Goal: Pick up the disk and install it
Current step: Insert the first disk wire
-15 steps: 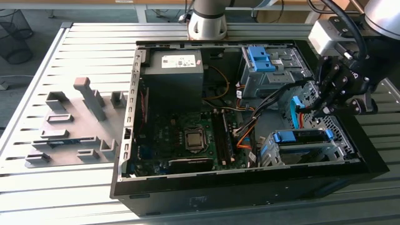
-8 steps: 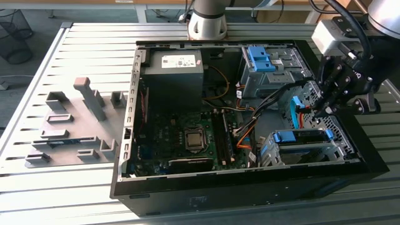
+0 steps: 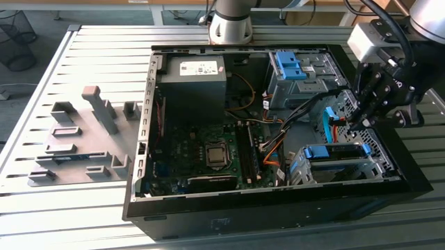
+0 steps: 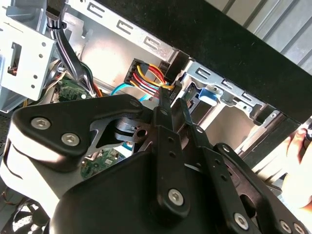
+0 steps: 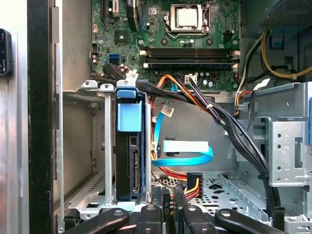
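- The disk (image 3: 336,152) is sitting in the metal drive cage (image 3: 379,169) at the near right corner of the open computer case (image 3: 278,208) in the exterior view, its blue handle facing up; in the first wrist view the disk (image 5: 132,165) is standing on edge inside the cage slot with its blue handle (image 5: 129,116) at the far end.
- The gripper (image 3: 358,124) is hanging just above the case's right side in the exterior view, beside the cage and apart from the disk, touching nothing that can be made out.
- In the second wrist view the gripper (image 4: 170,100) is showing its two slim black fingers (image 4: 164,109) drawn close together, with only a thin gap and nothing between them.
- A bundle of red, yellow and orange wires (image 4: 146,75) with a black plug is lying just beyond the fingertips in the second wrist view; a flat blue cable (image 5: 187,152) is looping beside the disk in the first wrist view.
- The motherboard (image 3: 208,156) is lying on the case floor left of the cage, with the grey power supply box (image 3: 193,86) at the far left of the case.
- A second blue bracket (image 3: 291,65) is sitting in the far right bay.
- Grey fixtures (image 3: 83,138) are standing on the slatted table (image 3: 70,208) to the exterior view's left of the case.
- Part of a person's hand (image 4: 297,161) is showing at the edge of the second wrist view.
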You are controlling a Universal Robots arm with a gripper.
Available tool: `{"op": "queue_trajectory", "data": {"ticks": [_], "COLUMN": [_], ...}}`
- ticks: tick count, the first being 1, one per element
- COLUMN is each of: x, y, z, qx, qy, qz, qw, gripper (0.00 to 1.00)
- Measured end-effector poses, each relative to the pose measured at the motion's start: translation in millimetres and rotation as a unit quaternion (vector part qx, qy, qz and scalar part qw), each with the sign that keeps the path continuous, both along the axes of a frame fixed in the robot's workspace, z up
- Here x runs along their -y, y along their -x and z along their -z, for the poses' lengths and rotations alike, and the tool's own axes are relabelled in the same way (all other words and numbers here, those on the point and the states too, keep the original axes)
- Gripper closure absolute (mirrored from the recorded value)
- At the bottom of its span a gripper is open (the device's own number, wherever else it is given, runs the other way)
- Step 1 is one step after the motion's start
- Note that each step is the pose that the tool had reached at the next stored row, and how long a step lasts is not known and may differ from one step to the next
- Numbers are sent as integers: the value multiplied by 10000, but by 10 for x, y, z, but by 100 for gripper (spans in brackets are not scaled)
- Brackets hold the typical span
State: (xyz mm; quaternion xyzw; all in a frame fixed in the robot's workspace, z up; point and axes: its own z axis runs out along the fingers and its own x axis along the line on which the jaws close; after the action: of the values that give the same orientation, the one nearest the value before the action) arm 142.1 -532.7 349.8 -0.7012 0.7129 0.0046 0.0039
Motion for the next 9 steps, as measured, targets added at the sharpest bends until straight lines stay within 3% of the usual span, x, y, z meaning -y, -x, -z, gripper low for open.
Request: {"op": "queue_trajectory", "data": {"ticks": [9], "x": [0], "y": [-2], "z": [24], "qx": [11], "qy": [-1], "qz": [-7], "qw": [10000], "gripper": [76]}}
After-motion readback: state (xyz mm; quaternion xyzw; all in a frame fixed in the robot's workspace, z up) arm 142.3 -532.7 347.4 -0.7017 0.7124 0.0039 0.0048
